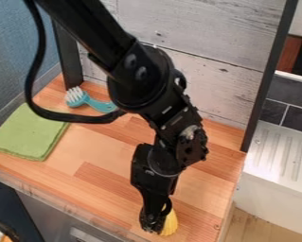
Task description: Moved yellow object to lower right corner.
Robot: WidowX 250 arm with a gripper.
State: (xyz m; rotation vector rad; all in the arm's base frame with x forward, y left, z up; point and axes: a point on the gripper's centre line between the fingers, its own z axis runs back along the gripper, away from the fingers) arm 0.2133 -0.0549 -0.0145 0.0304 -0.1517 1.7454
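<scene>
From here I can't tell whether the hand (154, 226) is clenched, released or grasping the yellow object (170, 223) right beside it. That piece sits near the front of the counter (105, 153), towards the lower right, presumably because that corner's the goal. The green cloth (30, 132) and turquoise brush (90, 100) lie well apart, out of its way.

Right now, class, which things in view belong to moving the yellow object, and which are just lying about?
In the job:
yellow object, beside the arm's lower end
black robot arm
wooden worktop

Just lying about:
green cloth, left
turquoise brush, near the back
</scene>
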